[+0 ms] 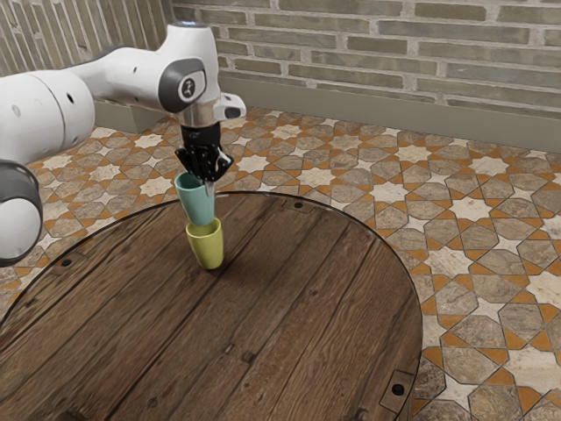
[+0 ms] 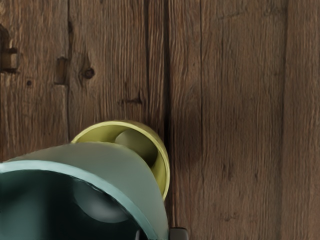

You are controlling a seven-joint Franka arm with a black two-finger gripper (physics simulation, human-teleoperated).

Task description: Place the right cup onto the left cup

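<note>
Hanging from the black two-finger gripper (image 1: 209,187) – clamped on its rim – is a teal cup (image 1: 196,205); below them, a yellow cup (image 1: 208,249) stands on the wooden table (image 1: 307,307).

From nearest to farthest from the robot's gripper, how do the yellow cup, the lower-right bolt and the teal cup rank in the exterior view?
1. Teal cup: its wall is pinched in the gripper.
2. Yellow cup: lower, standing on the table.
3. Bolt: near the table's edge, exterior view's lower right.
</note>
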